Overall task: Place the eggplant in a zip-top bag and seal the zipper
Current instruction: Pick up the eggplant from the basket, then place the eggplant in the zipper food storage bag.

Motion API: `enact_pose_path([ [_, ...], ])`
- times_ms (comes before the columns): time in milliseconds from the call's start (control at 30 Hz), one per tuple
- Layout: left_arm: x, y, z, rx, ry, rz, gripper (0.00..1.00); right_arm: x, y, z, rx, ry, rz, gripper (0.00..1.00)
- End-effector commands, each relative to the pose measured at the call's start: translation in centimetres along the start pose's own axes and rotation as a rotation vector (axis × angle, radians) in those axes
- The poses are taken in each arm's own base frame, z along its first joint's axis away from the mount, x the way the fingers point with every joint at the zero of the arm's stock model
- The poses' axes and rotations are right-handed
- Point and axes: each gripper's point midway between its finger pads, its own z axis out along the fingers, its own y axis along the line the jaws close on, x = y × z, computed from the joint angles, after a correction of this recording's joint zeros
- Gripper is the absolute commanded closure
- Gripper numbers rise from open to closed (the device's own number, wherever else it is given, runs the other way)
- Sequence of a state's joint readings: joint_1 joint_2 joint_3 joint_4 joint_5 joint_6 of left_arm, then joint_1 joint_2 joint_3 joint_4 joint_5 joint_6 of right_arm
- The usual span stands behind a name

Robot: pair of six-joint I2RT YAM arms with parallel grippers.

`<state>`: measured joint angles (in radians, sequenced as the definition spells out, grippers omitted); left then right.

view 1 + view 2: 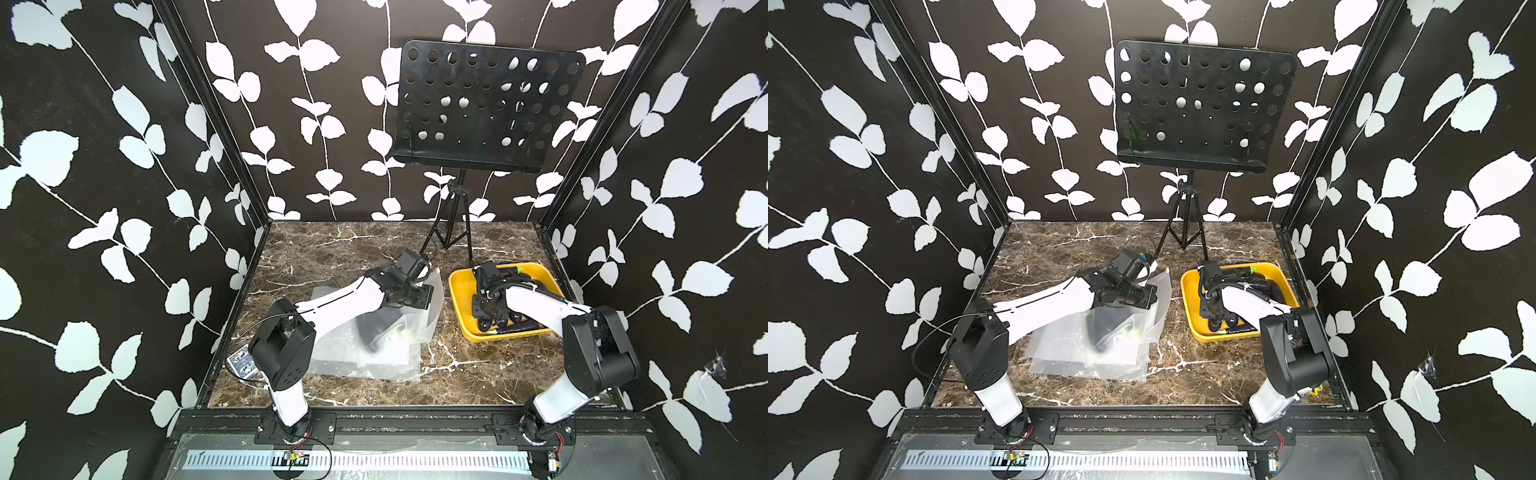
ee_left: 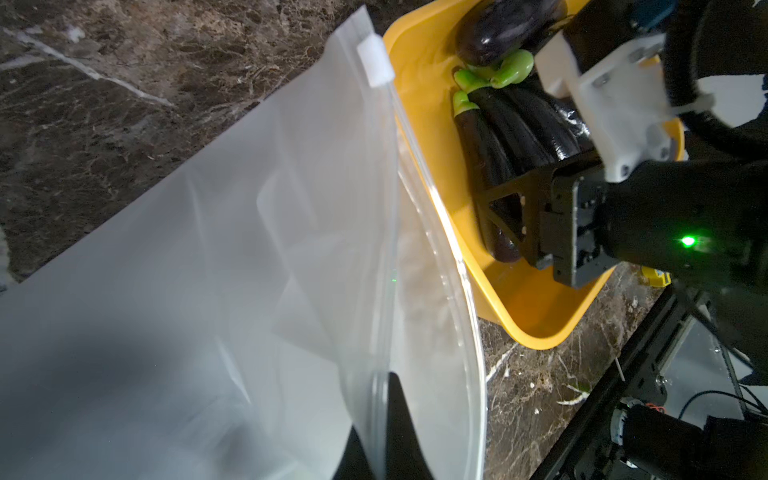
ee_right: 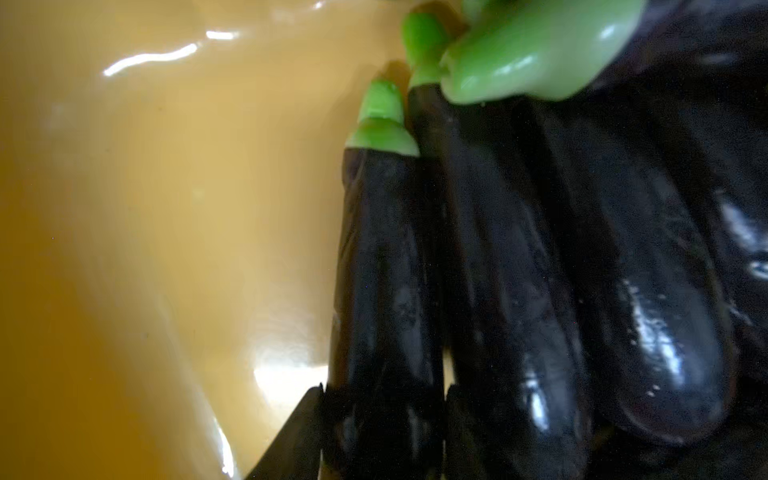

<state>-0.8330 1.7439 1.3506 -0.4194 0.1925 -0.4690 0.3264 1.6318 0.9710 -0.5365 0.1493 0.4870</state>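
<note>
Right gripper [image 3: 384, 390] astride eggplant [image 3: 382, 257] — left gripper [image 2: 380, 401] pinching bag [image 2: 208, 270].

Marble table [image 1: 332, 249] with yellow tray [image 1: 460, 295], stand [image 1: 490, 108], seemingly several clear bags [image 1: 386, 357]

The left arm [image 1: 345, 305] and right arm [image 1: 536, 307] are wearing white shells between black joint housings. A thin black cable [image 1: 266, 319] is looping at the left elbow, and a ribbed hose [image 1: 525, 284] is running along the right wrist. The right gripper [image 3: 382, 419] is showing black trussed fingers [image 2: 505, 208], with a green light [image 2: 688, 240] glowing on its body.

Bag [image 2: 249, 249] rises just beside the yellow tub [image 2: 536, 316]; front tabletop [image 1: 478, 382] lies open.
</note>
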Motion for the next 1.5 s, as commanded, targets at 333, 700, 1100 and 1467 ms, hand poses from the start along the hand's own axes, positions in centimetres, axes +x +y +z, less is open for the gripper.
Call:
enact_pose_path([
  [333, -0.3, 0.0, -0.6, -0.001, -0.02, 0.014, 1.0, -2.9, 1.9, -7.6, -0.213, -0.172, 0.091, 0.73],
  [700, -0.9, -0.6, -0.2, 0.022, -0.012, -0.004, 1.0, -7.2, 13.1, -17.3, -0.677, -0.584, 0.166, 0.74],
  [1100, -1.8, -0.1, -1.7, 0.049, -0.047, -0.062, 1.0, -4.6, 16.4, -14.7, -0.627, -0.612, 0.114, 0.74],
  [1467, -3.2, -0.1, -3.2, 0.075, -0.098, -0.085, 1.0, 0.3, 18.1, -12.6, -0.639, -0.461, -0.016, 0.75],
])
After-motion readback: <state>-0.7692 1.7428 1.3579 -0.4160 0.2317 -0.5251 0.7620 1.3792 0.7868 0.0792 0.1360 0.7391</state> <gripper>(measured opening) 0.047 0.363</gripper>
